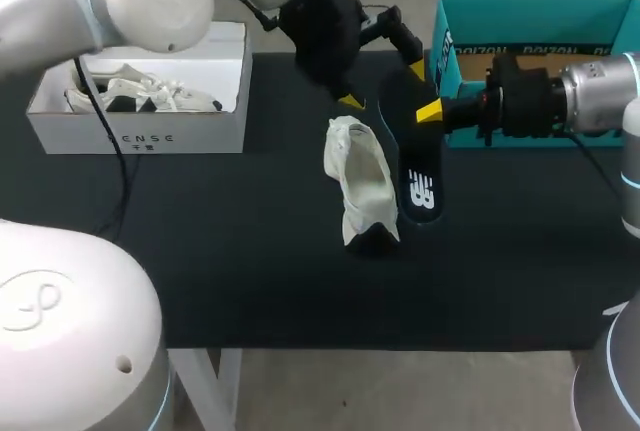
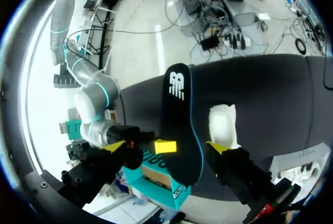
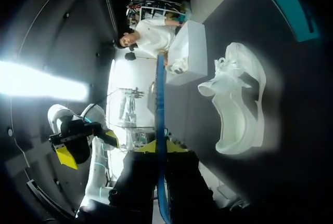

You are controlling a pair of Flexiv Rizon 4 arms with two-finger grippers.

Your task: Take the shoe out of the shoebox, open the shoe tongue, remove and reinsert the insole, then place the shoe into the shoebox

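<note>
1. The black foam insole with a blue edge has a large white logo printed at one end. It is out of the shoe, just beside it.
2. The white cardboard shoebox has small dark lettering on its front wall. The teal cardboard shoebox has white print along its inner rim, too small to make out.
3. The white fabric sneaker lies on the black table mat between the two boxes, outside both.
4. The right gripper is clamped on the end of the insole away from the logo. From its wrist, the insole shows edge-on between the yellow tips.
5. The left gripper has its fingers spread wide on either side of the insole.
6. Whether the logo end touches the mat cannot be told.
7. A second pale shoe lies in the white box, partly hidden by the left arm. The teal box is cut off at the head view's edge.
</note>
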